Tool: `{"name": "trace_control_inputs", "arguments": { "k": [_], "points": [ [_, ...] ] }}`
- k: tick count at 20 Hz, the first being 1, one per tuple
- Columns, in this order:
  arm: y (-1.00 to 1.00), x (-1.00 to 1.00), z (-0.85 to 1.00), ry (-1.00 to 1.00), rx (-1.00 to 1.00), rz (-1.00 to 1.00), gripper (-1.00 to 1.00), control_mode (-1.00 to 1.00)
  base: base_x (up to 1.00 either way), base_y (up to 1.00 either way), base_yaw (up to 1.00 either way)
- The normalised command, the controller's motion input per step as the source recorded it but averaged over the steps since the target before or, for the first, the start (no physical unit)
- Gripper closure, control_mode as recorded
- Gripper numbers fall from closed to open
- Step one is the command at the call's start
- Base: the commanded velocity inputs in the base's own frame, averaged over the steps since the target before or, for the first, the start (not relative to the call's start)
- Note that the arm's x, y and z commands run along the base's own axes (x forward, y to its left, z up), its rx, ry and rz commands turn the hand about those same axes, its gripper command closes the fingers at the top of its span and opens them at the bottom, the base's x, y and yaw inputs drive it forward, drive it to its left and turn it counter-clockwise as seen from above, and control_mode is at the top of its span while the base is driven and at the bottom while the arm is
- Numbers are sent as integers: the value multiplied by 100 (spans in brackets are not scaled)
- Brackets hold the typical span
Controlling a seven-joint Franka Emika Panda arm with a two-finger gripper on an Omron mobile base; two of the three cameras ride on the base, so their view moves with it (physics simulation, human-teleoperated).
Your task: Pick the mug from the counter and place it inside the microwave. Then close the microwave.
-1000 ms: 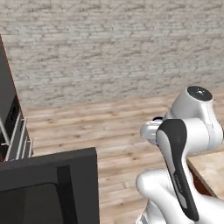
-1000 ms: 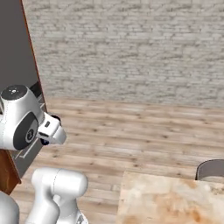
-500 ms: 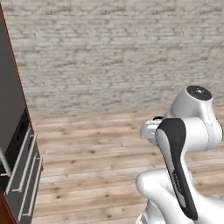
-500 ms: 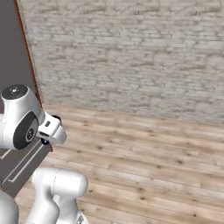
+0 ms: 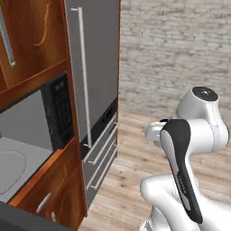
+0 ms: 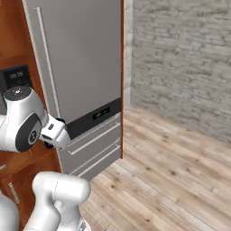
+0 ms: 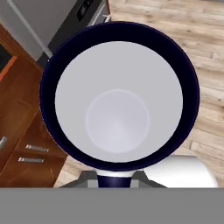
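In the hand view I look straight down into the mug (image 7: 117,98): white inside, dark blue rim, its dark blue handle at the bottom edge. My gripper (image 7: 114,178) is shut on the mug and holds it above the wooden floor in front of the cabinets. The microwave (image 5: 34,115) stands open at the left of the left base view, with grey interior, round turntable (image 5: 8,166) and black keypad (image 5: 61,112). The dark top edge of its open door (image 5: 25,220) crosses the lower left corner. My hand (image 6: 55,132) is right of the keypad (image 6: 16,76). The counter is out of view.
A tall grey refrigerator (image 5: 97,67) with long silver handles and drawers below stands just right of the microwave. Reddish-brown cabinets (image 5: 58,189) sit under the microwave. Wooden floor (image 6: 171,176) and a brick wall (image 6: 180,63) lie to the right.
The whole picture has swung as the base turned: the brick wall slid right, and the refrigerator and open microwave came into view. The arm keeps its pose, mug still held.
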Motion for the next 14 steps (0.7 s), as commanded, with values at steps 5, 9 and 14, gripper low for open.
{"name": "trace_control_inputs", "arguments": {
  "k": [5, 9, 14],
  "points": [
    [0, 0, 0, 0, 0, 0, 100, 100, 0, 47, 91],
    [0, 0, 0, 0, 0, 0, 100, 100, -56, -18, 57],
    [0, 0, 0, 0, 0, 0, 100, 100, -48, -18, 28]
  ]
}}
